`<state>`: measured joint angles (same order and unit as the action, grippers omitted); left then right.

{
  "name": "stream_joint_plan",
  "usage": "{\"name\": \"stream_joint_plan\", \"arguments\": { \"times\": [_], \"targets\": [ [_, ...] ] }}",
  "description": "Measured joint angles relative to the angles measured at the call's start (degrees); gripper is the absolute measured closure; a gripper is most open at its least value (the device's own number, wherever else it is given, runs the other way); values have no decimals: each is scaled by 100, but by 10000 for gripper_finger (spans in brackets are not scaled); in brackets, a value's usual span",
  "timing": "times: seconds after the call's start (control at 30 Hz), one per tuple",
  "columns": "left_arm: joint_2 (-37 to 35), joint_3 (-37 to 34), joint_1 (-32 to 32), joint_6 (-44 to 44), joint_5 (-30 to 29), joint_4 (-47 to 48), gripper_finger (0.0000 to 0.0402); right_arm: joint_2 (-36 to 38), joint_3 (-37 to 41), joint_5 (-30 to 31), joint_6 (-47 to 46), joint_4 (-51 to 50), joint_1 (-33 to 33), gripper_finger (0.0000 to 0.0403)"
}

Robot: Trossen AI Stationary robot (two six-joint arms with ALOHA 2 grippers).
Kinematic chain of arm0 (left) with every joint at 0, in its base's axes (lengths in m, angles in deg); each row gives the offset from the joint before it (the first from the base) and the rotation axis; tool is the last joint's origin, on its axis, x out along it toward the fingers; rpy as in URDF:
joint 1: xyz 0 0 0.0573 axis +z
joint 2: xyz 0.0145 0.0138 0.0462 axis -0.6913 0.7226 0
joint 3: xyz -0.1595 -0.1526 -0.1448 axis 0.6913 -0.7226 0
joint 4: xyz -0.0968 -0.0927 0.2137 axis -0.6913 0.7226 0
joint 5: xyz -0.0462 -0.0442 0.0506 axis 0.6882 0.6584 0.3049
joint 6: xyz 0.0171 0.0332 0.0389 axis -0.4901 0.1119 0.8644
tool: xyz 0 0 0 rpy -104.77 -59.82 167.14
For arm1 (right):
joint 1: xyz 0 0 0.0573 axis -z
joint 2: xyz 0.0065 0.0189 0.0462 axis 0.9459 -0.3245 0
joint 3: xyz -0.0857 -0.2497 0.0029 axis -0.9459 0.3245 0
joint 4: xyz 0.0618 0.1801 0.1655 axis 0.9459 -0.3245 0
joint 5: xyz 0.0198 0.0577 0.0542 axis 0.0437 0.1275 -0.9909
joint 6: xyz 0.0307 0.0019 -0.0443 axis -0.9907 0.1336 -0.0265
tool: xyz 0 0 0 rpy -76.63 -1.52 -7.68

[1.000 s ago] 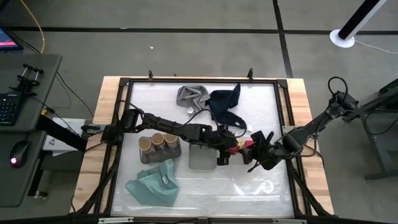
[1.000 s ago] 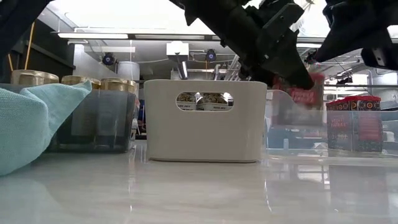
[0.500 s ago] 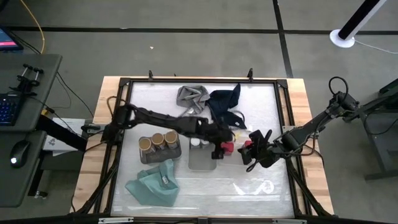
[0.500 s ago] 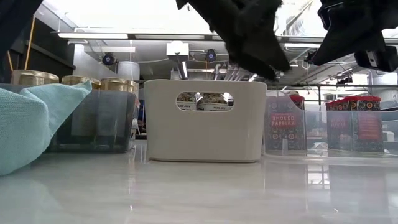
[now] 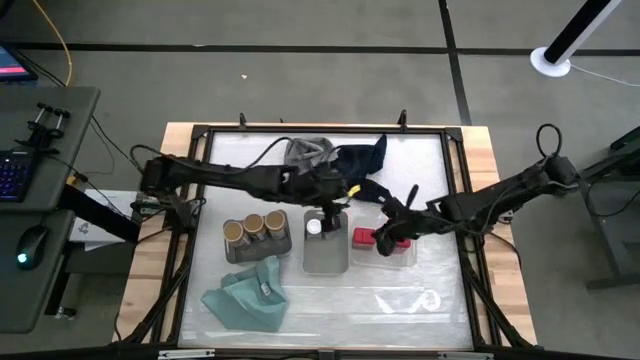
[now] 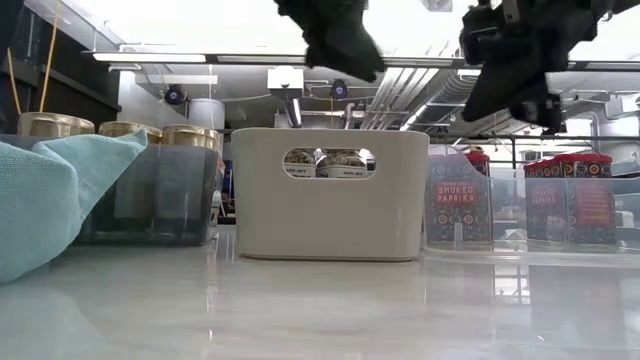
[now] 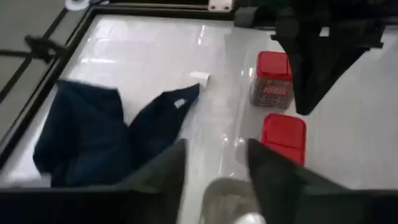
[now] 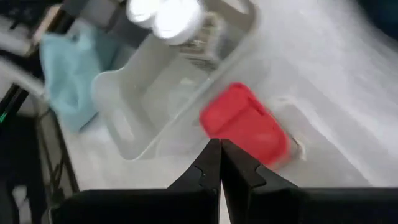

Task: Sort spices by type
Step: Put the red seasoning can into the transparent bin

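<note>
High view: the left gripper (image 5: 327,196) hangs over the far end of the white bin (image 5: 325,258), with nothing in it. Two white-top jars (image 5: 315,227) sit in that bin. Three brown-top jars (image 5: 251,226) sit in the dark bin (image 5: 256,250) beside it. The two red jars (image 5: 372,240) are in the clear tray (image 5: 396,257). The right gripper (image 5: 389,228) is just over them.

Low view: the red jars stand in the clear tray, right of the white bin. Both grippers hang above.

Left wrist view: its fingers (image 7: 169,167) stand a little apart and bare. The two red jars sit ahead, near the navy cloth (image 7: 102,130).

Right wrist view: its fingers (image 8: 212,167) are pressed together, holding nothing, above one red jar (image 8: 245,125).
</note>
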<state>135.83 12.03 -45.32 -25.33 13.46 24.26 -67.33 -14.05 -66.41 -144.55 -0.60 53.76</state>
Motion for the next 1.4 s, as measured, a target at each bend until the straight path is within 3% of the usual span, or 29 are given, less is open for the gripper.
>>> {"name": "stream_joint_plan", "arguments": {
  "times": [0.1,0.17,0.3,0.47,0.63,0.8,0.9,1.0,1.4],
  "targets": [
    [-553,-855,-113,-518,-134,-412,352,-128,0,-520,758,475,172,403],
    [-914,-1411,-209,-984,-210,-621,386,-177,0,-813,1258,775,216,403],
    [-1580,-2291,-531,-1872,-579,-677,395,-268,-210,-1085,2073,688,276,402],
    [-2251,-3058,-1037,-2705,-1057,-707,398,-683,-1131,-1166,3441,-606,298,365],
    [-2592,-3475,-1380,-3448,-1541,-697,401,-1579,-2314,-717,4520,-2141,296,249],
    [-2603,-3501,-1601,-3744,-1695,-613,401,-2455,-2981,-85,5018,-2953,270,119],
    [-2602,-3499,-1719,-3888,-1843,-627,401,-2817,-3209,-272,4993,-3224,356,72],
    [-2604,-3499,-1816,-3908,-2005,-651,401,-2967,-3219,-659,4943,-3241,465,53],
    [-2602,-3499,-1842,-3708,-2019,-618,401,-2985,-3032,-656,4454,-3291,619,51]
  ]
}}
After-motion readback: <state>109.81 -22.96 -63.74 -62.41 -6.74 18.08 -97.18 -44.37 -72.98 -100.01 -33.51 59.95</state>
